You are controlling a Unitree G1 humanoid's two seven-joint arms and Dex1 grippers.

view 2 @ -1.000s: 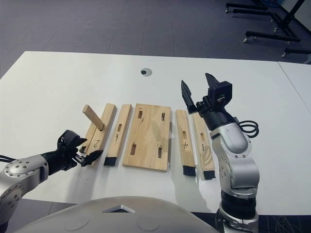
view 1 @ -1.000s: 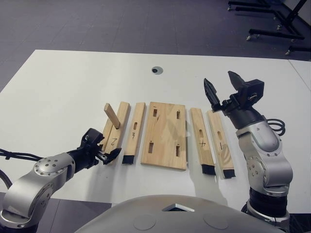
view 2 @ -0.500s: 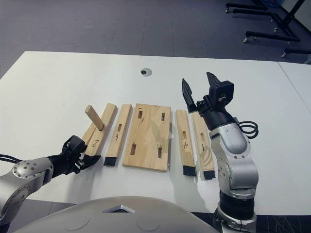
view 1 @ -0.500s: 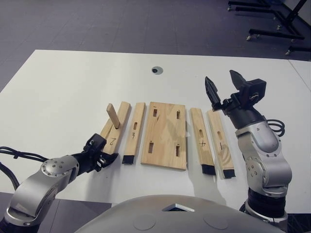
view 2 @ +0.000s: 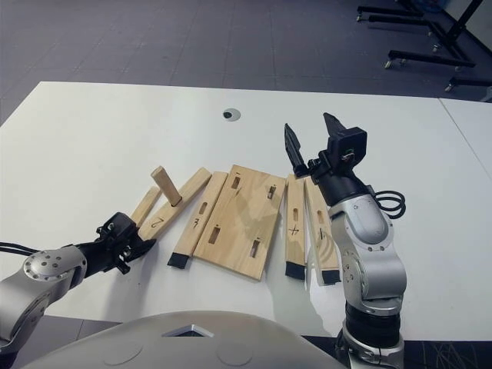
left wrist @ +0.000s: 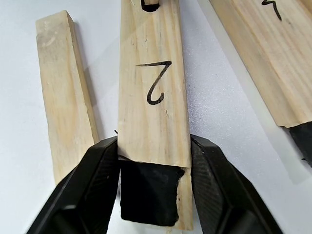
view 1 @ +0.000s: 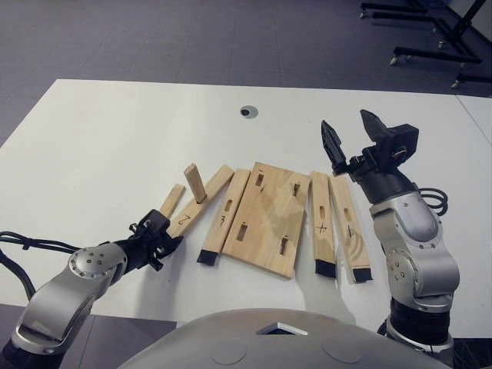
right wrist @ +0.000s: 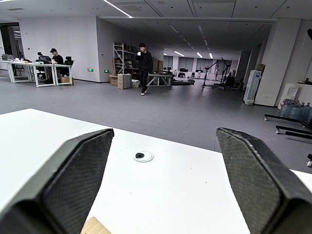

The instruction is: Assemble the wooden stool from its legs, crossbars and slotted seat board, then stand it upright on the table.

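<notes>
While R gripper [view 1: 345, 119] gapes, L gripper [left wrist: 153, 151] pinches leg [left wrist: 153, 87].

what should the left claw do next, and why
Probably lift it slightly: the left claw clamps the black-capped end of the leg marked 2, which lies flat on the table with a crossbar standing in its slot, crowding the next leg.

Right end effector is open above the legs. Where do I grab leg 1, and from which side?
From above, pinch leg 1 across its narrow width, in the near half toward the black tip. It lies flat; its far end crowds leg 4, but the gap widens toward the robot and its outer edge faces bare table.
</notes>
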